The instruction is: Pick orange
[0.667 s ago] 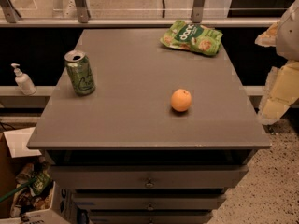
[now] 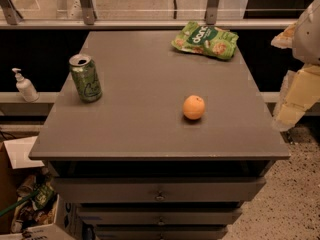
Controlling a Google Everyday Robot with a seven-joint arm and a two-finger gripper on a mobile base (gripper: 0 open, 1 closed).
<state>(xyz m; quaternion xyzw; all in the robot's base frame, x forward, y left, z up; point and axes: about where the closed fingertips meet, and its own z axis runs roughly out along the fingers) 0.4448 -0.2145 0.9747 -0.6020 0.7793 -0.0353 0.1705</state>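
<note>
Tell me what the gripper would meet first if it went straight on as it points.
The gripper, right of the table, points down and slightly left. It would probably meet the floor or the table's right edge first; depth is unclear.

One orange [image 2: 194, 107], one green can [image 2: 86, 78] and one chip bag [image 2: 205, 40] are sitting on the counter [image 2: 150, 129], one gripper [image 2: 295, 101] hovering off its right edge.

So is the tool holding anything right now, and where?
Nothing visibly held. The orange sits free on the tabletop; the tool is beyond its right edge.
</note>
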